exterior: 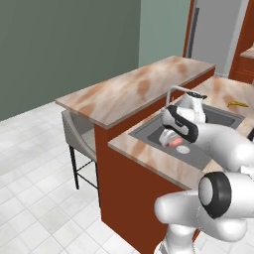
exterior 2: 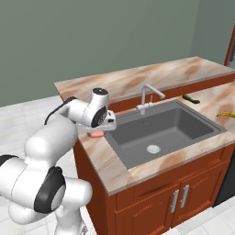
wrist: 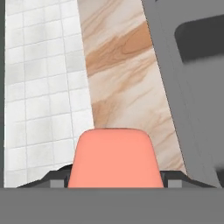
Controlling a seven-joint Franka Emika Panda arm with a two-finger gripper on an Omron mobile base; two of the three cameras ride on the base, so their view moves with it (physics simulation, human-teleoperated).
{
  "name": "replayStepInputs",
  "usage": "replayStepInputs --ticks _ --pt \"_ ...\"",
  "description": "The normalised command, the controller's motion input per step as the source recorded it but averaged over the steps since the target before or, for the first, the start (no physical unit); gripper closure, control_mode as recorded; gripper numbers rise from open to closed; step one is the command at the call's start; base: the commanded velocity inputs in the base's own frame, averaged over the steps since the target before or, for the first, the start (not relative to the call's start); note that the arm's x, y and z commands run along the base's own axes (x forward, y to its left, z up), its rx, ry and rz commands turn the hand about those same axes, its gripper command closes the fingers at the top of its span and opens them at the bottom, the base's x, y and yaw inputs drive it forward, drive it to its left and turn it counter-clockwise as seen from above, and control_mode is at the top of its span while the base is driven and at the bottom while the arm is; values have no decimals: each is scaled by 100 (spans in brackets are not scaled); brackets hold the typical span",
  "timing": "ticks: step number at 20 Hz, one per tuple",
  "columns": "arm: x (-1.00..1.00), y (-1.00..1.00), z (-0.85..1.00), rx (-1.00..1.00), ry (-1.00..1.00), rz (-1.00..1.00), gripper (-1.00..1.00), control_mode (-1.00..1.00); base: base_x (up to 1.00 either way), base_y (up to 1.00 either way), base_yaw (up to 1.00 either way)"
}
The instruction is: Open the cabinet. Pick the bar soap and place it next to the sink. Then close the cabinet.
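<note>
Hand [exterior 2: 97,132] pinching bar soap [exterior 2: 97,134], hovering over the table [exterior 2: 98,158] strip at nine o'clock of the sink [exterior 2: 120,143]. Risk: released too near either edge, could slide into the basin or off onto the floor.

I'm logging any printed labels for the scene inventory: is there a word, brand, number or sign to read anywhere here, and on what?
None: no readable text in any view.
The bar soap, held in the gripper over the counter beside the sink, has a plain pink face with no stamp.
The faucet and the lower doors carry no marking.
</note>
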Motion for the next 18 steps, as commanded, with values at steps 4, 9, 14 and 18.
replayStepInputs --ticks 4,9,14,18 --pt "22 0 -24 0 0 12 100 -100 0 0 0" --pt "18 0 -55 -1 0 1 100 -100 0 0 0" --pt "9 0 -54 0 0 0 100 -100 0 0 0" --pt "1 2 -42 -1 0 0 100 -100 0 0 0"
